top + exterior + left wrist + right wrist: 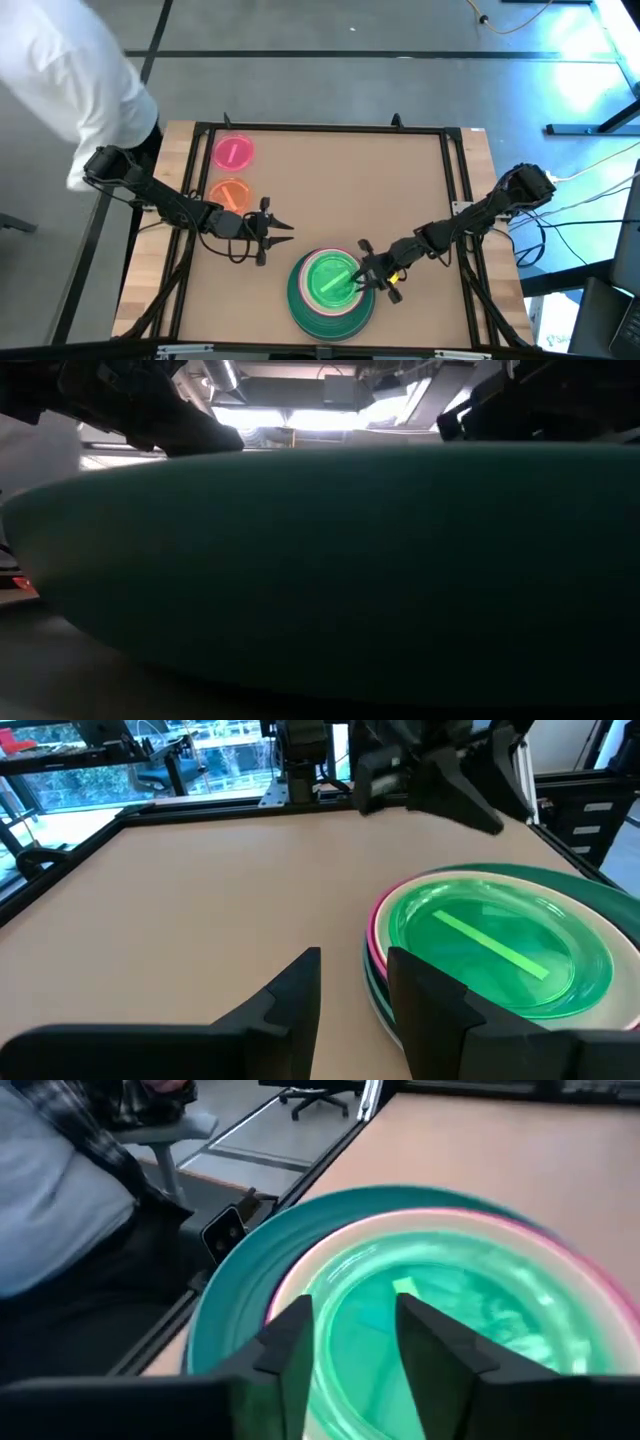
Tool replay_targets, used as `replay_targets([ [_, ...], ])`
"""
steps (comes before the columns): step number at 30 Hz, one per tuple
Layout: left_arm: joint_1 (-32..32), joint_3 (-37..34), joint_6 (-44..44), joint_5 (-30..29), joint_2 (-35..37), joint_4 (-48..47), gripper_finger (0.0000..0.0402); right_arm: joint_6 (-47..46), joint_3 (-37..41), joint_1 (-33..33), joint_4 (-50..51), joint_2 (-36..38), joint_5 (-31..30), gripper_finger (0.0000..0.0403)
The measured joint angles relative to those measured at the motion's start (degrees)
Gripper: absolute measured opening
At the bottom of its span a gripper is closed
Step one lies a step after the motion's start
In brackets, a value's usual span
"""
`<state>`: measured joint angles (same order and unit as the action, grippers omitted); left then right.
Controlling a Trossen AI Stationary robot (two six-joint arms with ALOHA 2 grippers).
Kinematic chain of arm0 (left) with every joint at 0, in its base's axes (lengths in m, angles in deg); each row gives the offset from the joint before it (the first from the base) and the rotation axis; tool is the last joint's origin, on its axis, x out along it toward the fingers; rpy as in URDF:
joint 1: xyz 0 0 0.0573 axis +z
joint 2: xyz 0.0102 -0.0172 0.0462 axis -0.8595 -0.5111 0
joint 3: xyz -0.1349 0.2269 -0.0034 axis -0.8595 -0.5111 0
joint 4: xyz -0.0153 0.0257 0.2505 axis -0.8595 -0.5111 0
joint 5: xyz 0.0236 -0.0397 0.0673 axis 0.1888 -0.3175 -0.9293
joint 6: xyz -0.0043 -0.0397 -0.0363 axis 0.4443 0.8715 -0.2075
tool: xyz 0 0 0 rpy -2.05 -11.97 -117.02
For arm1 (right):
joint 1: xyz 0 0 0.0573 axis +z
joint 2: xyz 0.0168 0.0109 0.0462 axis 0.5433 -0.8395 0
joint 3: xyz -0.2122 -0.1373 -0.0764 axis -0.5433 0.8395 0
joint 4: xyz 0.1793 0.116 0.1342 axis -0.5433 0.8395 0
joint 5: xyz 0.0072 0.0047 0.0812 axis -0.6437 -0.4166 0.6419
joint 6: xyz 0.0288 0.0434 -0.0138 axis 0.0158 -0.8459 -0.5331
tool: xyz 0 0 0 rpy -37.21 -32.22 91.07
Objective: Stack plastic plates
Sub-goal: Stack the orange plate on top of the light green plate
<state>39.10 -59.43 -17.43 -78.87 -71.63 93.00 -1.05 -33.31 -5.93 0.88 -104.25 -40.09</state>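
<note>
A stack of plates stands near the table's front edge. A large teal plate is at the bottom, a pink rim shows above it, and a small translucent green plate lies on top. The teal plate's side fills the low view. A small pink plate and a small orange plate lie flat at the far left. My right gripper is open over the right part of the stack, above the green plate. My left gripper is open and empty, just left of the stack.
A black frame borders the brown tabletop. A person in a white sleeve stands at the far left corner, and a seated person shows beyond the front edge. Bare tabletop lies at the middle and far right.
</note>
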Motion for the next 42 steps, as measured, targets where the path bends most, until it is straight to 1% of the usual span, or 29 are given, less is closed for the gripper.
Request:
replay_targets([
  [2, 0.02, 0.0, 0.0, -0.02, 0.0, -0.37, 0.0111, 2.28, 0.0, 0.0, 2.92, 2.11, -1.73, 0.0149],
  [4, 0.0, 0.0, 0.01, -0.02, 0.0, -1.26, 0.0111, 4.07, 0.0, 0.0, 6.53, 4.83, -5.04, 0.0157],
  [5, 0.01, 0.01, 0.03, -0.06, 0.0, -1.99, 0.0111, 5.02, -0.01, 0.0, 8.18, 6.21, -7.48, 0.0159],
  [8, -0.04, 0.18, 1.21, -1.51, 0.0, -5.66, 0.0111, 7.34, -0.02, 0.0, 14.15, 9.64, -17.63, 0.0161],
  [10, -0.31, 1.6, 3.14, -3.08, 0.04, -12.6, 0.0111, 7.95, -0.02, 0.0, 18.21, 10.67, -25.92, 0.0161],
  [14, -0.95, 8.37, 10.04, -6.95, 0.2, -32.26, 0.0111, 7.96, -0.02, -0.08, 22.35, 10.34, -41.38, 0.0161],
  [15, -1.05, 10.23, 12.72, -7.61, 0.17, -37.82, 0.0111, 7.89, -0.02, -0.42, 22.6, 9.78, -44.58, 0.0161],
  [17, -1.03, 13.54, 19.63, -8.31, 0.11, -48.25, 0.0111, 7.36, 0.0, -0.98, 24.57, 9.07, -47.74, 0.0161],
  [20, -0.95, 17.01, 33.51, -9.69, 0.11, -61.77, 0.0111, 4.97, 0.02, -2.53, 25.62, 8.15, -48.29, 0.0161],
  [22, -0.85, 17.57, 41.33, -9.72, 0.06, -68.61, 0.0111, 3.52, 0.04, -3.37, 26.9, 7.56, -48.29, 0.0161],
  [25, -0.57, 17.46, 50.22, -9.2, -0.09, -75.18, 0.0111, 2.42, 0.04, -4.62, 27.48, 6.75, -47.22, 0.0161],
  [27, 0.11, 16.71, 53.76, -8.4, -0.35, -77.57, 0.0111, 1.54, 0.03, -5.31, 27.25, 6.06, -45.66, 0.0161],
  [30, 1.56, 15.25, 55.46, -7.04, -0.36, -79.27, 0.0111, 1.01, 0.04, -5.79, 27.45, 5.16, -43.36, 0.0161],
  [37, 5.58, 10.57, 55.3, -2.9, -0.37, -78.57, 0.0111, 0.68, 0.04, -6.05, 27.45, 4.61, -43.32, 0.0161],
  [42, 7.92, 7.89, 55.12, -2.83, -0.36, -77.73, 0.0111, 0.68, 0.04, -6.05, 27.45, 4.61, -43.33, 0.0161],
])
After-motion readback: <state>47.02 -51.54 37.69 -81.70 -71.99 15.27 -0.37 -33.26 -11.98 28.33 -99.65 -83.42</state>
